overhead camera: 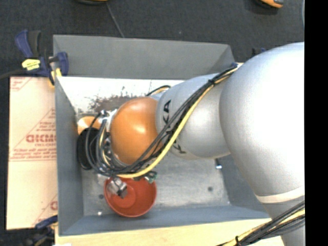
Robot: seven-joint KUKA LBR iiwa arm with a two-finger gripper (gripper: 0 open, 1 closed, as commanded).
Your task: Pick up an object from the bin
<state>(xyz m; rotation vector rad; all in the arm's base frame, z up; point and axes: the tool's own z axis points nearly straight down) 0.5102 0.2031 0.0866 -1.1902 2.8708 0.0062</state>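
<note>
Grey metal makes up the bin (69, 152), and the camera view looks down into it while the silver arm (205, 122) reaches in from the right and covers most of the floor. An orange cover (133, 129) rounds off the wrist. Black cables (86, 150) loop down beside the cover on the side towards the bin's left wall, and a yellow cable (171, 137) runs back along the arm. Below the cover, the gripper (120, 187) hangs over a red dish (139, 201), a round, shallow thing lying on the floor in the bin's near left corner, close to the near wall. The gripper's tip shows as a small grey piece against the dish's inner face; whether it touches the dish cannot be told, nor whether it is released or clenched, as the wrist and cables hide it. A small orange thing (87, 122) peeks out beside the left wall, just behind the cables. Dark specks (102, 100) are scattered on the floor along the far wall.
</note>
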